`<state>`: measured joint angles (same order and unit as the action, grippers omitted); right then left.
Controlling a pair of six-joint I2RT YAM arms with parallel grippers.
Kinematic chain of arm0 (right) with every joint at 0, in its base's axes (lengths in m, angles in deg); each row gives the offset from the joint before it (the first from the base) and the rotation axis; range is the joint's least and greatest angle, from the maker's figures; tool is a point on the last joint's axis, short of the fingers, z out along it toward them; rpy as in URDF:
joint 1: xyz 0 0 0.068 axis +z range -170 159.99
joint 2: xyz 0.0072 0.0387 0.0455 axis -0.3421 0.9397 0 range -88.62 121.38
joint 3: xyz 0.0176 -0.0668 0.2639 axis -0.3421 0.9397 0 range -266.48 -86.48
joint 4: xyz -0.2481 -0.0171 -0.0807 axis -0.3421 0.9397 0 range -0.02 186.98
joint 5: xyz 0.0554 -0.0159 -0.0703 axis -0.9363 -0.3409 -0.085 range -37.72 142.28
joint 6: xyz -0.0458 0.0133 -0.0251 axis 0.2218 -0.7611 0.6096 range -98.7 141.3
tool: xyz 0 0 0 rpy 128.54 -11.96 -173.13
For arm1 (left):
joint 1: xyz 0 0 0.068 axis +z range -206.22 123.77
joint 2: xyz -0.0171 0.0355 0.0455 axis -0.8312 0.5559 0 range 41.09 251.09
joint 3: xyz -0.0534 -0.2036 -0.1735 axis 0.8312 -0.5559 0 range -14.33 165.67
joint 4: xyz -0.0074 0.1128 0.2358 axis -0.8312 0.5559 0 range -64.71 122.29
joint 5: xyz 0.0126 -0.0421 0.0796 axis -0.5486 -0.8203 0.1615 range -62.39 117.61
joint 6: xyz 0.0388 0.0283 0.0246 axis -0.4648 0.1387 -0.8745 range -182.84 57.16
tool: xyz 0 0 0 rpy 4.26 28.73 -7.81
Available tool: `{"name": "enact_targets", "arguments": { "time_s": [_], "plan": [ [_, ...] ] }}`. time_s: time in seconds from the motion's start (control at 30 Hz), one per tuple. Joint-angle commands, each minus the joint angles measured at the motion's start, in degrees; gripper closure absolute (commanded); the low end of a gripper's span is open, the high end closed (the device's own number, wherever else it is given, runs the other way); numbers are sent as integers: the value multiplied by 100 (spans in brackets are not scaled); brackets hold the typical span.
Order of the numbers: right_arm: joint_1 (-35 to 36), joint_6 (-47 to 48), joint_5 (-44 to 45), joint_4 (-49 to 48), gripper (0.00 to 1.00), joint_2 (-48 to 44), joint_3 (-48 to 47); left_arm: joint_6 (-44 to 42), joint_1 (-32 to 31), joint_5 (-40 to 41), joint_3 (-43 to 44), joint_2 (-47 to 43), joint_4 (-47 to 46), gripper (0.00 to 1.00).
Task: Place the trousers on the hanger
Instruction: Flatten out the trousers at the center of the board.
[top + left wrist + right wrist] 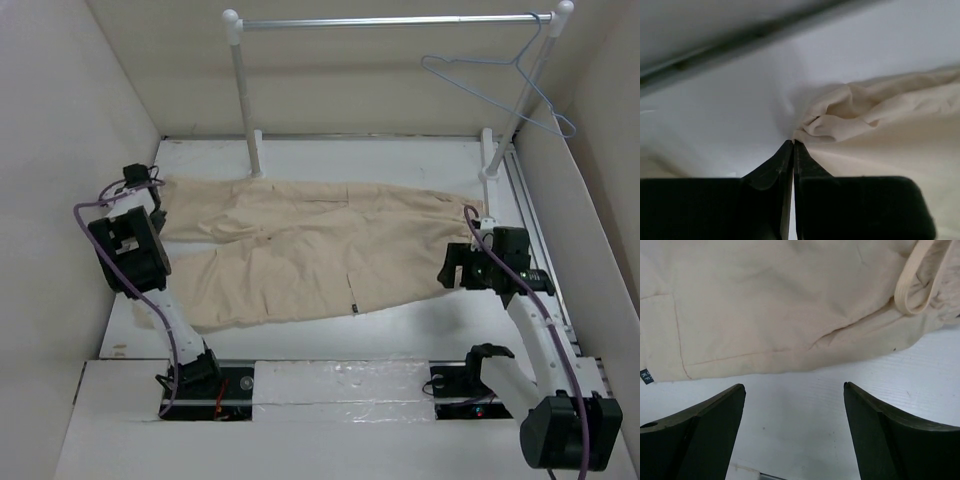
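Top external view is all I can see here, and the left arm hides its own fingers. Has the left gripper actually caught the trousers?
Observer: The left wrist view shows the left gripper shut, with a puckered fold of the trousers pinched at its tips.
Operator: And the right one, open or closed?
Observer: The right gripper is open wide and holds nothing.
Operator: Is it over cloth?
Observer: No, it is over bare table, just off the trousers' edge, with the drawstring loop beyond it.
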<state>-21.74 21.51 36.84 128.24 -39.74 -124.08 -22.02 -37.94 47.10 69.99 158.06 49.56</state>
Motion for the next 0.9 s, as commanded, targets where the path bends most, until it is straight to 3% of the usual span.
{"name": "enact_targets", "arguments": {
  "time_s": [0.0, 0.07, 0.17, 0.2, 0.27, 0.3, 0.33, 0.43, 0.57, 0.8, 0.87],
  "plan": [
    [-291, -319, -301, -704, 14, 252, 131, -29, 972, -109, -1025, -1189, -253, 100],
    [-353, -259, -328, -749, 13, 393, 104, -213, 975, -286, -1214, -1342, -439, 100],
    [-528, -101, -302, -785, 9, 700, -36, -329, 853, -314, -892, -1264, -90, 88],
    [-599, -91, -345, -794, 8, 762, -80, -364, 791, -314, -856, -1299, -37, 68],
    [-775, -91, -442, -829, 3, 859, -80, -460, 721, -366, -925, -1596, -150, 41],
    [-976, -91, -547, -829, 2, 868, -72, -495, 660, -558, -960, -1737, -360, 20],
    [-1065, -91, -582, -820, 0, 877, -45, -513, 659, -638, -995, -1861, -414, 15],
    [-1460, -91, -504, -706, 0, 720, -1, -496, 361, -771, -935, -2256, -502, 13],
    [-1681, -292, -82, -697, 0, 578, 147, -575, -552, -499, -838, -2556, -827, 15],
    [-1962, -723, -730, -2398, 0, 1526, 351, -364, -2538, -770, -995, -2494, -1222, 24],
    [-1962, -820, -864, -2752, 5, 2086, 280, -425, -3285, -779, -1066, -2486, -1276, 24]
  ]
}}
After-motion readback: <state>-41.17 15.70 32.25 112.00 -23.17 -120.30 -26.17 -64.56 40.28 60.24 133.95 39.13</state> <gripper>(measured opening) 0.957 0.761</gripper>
